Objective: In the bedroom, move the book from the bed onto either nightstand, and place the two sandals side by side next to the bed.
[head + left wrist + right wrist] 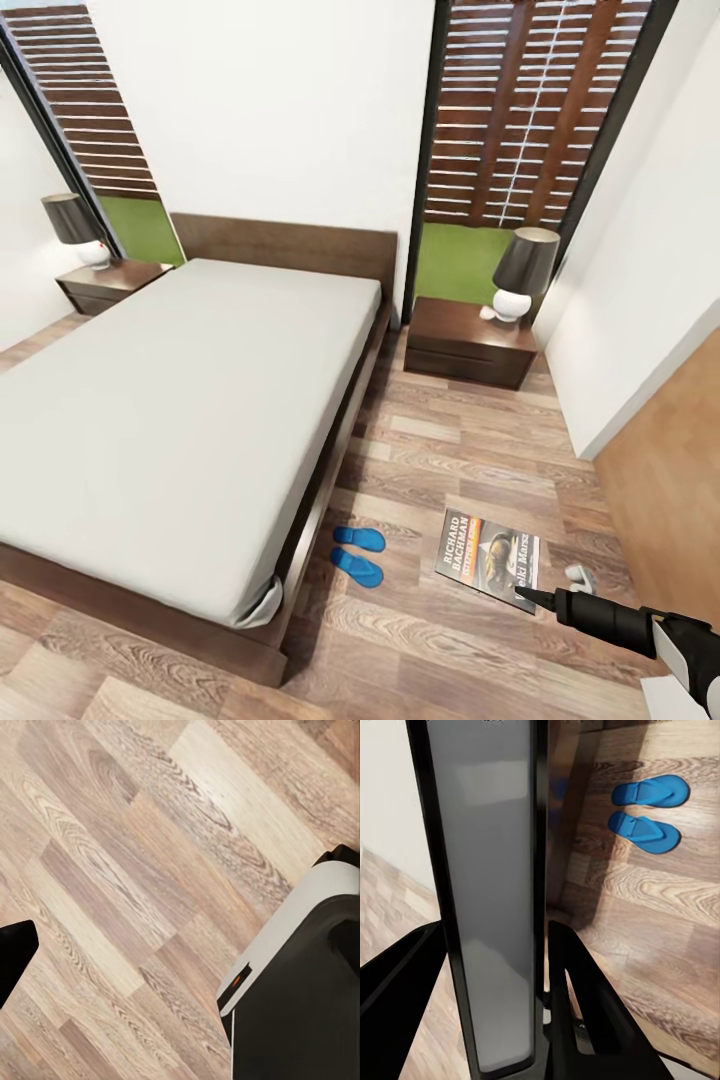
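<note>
The bed [170,410] is taking the largest part of the head view, with its light-grey mattress bare and its dark headboard standing against the white wall. One nightstand [468,343] is standing just beside the bed on the window side, carrying a lamp [522,272] with a dark shade, and a second nightstand [108,283] with a similar lamp [78,230] is standing at the other side of the headboard. The wooden floor [440,640] is running between the bed and the wall. The book [489,556] is being held up over this floor, well apart from the bed, with its cover facing the head camera. The right end effector [527,597] is pinching the book at its lower edge; in the right wrist view the dark fingers [585,1012] are pressing on both sides of the thin book [491,900], seen edge-on. The two blue sandals [357,553] are lying side by side on the floor, near the foot corner of the bed. The left wrist view is looking down at the floor [142,870] and part of the robot's body [300,982]; whether the left end effector is spread or pressed together, I cannot tell.
</note>
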Motion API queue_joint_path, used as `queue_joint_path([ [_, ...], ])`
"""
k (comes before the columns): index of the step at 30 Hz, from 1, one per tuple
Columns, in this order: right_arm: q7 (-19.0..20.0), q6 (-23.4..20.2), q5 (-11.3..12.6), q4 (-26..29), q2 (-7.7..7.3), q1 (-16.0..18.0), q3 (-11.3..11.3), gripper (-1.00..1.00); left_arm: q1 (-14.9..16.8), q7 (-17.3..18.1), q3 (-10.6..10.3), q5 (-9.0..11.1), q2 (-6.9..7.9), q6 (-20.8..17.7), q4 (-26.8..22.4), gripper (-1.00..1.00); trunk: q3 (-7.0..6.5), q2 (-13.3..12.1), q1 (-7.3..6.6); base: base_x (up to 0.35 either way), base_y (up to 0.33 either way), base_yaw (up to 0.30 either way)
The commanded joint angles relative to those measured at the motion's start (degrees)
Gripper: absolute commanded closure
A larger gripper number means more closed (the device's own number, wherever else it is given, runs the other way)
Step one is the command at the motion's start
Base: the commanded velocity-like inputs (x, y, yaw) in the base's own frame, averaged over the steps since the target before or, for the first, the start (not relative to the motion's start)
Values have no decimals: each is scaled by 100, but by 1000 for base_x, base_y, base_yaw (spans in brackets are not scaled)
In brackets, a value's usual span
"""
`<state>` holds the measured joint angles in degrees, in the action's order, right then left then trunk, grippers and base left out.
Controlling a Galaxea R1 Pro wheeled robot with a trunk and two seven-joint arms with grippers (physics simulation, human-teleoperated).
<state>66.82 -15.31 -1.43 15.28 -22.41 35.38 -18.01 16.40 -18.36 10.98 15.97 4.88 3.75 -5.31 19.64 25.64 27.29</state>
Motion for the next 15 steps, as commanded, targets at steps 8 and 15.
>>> queue_joint_path([
  [8, 24, -60, -16, 1, 5, 4, -31, 100, 4, 2, 14, 49, -6, 34, 0, -100, -68, 8, 3, 0, 0, 0],
  [15, 24, -60, -16, 1, 1, 4, -35, 100, 4, 4, 17, 49, -31, 41, -4, -100, -134, 8, 3, 0, 0, 0],
])
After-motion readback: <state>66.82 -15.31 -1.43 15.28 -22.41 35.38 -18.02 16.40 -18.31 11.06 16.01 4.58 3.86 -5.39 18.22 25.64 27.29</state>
